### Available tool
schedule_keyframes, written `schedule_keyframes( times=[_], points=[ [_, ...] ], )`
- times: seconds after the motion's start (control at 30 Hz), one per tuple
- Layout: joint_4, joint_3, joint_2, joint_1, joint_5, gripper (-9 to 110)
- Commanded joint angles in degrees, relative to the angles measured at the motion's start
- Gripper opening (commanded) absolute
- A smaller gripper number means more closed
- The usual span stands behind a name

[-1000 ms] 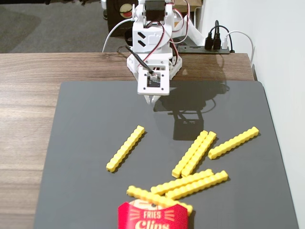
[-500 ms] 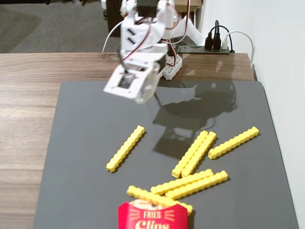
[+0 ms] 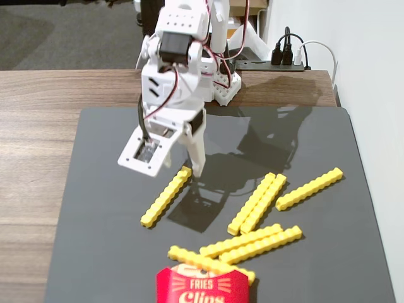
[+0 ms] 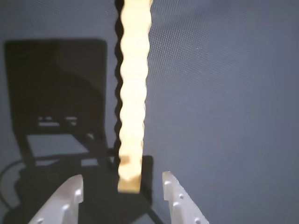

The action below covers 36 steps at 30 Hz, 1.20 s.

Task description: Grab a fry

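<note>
Several bright yellow ridged fries lie on the dark mat (image 3: 95,252). The nearest fry (image 3: 166,196) lies apart at the left, slanting from lower left to upper right. My white gripper (image 3: 189,169) hangs just above its upper end, open and empty. In the wrist view the same fry (image 4: 132,93) runs straight up the picture. Its near end sits between my two white fingertips (image 4: 72,191) without touching them; the gripper (image 4: 122,186) is open. The other fries (image 3: 257,203) lie in a loose group to the right.
A red "Fries Clips" carton (image 3: 202,285) stands at the mat's front edge, one fry lying across its top. The mat lies on a wooden table (image 3: 38,126). A power strip (image 3: 278,60) with cables sits behind the arm's base. A white wall is at the right.
</note>
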State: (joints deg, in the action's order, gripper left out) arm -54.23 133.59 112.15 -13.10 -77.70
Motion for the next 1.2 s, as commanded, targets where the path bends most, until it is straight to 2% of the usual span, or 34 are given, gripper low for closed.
schedule_keyframes(
  times=[0.0,0.4,0.5,0.57,0.67,0.83,1.17],
  points=[
    [2.29,-2.9,-1.93,0.53,-0.35,23],
    [6.68,-3.25,-7.82,1.93,-1.14,20],
    [7.73,-3.08,-8.88,2.02,-1.23,11],
    [7.82,-2.99,-9.14,2.11,-1.05,2],
    [7.21,-2.99,-8.79,2.02,-1.41,1],
    [2.2,-3.08,-5.01,1.41,-4.04,1],
    [-15.29,-3.34,13.18,0.35,-17.4,1]
  ],
)
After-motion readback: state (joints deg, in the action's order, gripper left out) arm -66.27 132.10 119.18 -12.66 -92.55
